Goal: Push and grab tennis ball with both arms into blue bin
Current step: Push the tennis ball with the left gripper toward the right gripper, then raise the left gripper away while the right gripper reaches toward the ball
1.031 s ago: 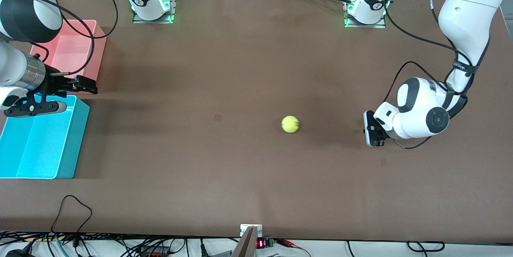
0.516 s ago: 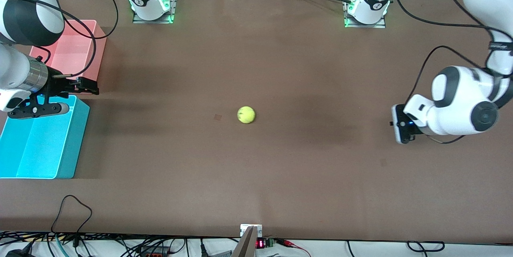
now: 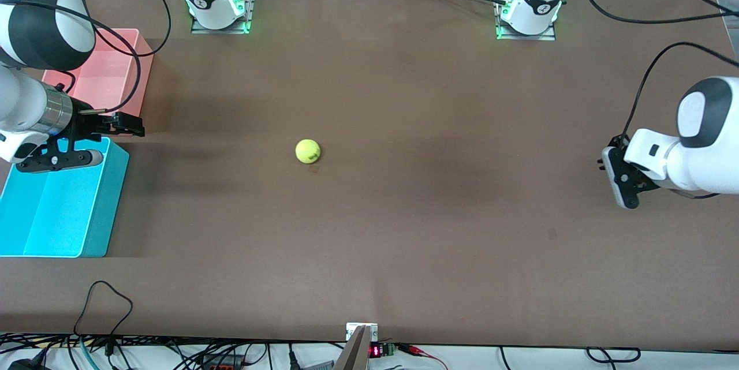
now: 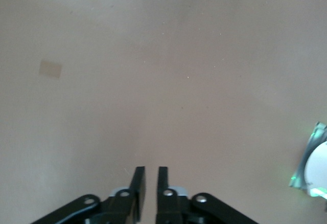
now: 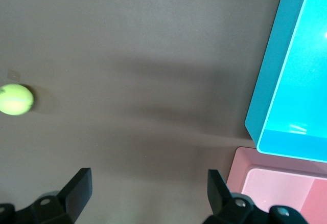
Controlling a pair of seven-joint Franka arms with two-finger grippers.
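The tennis ball (image 3: 308, 151) (image 5: 16, 99) sits on the bare brown table (image 3: 404, 231), roughly midway between the 2 arms' ends, free of both grippers and well apart from the blue bin (image 3: 34, 246) (image 5: 286, 70). That bin stands at the right arm's end of the table, just beside the pink bin (image 3: 135, 78) (image 5: 265, 183), which lies farther from the front camera. The right gripper (image 3: 95, 139) (image 5: 148, 185) hangs over the bin's rim nearest the pink bin, its 2 fingers (image 5: 79, 183) spread wide and holding nothing. The left gripper (image 3: 619, 179) (image 4: 148, 180) hovers high over the table at the left arm's end, well apart from the ball, its fingers (image 4: 138, 180) nearly pressed together with only a thin gap and nothing between them.
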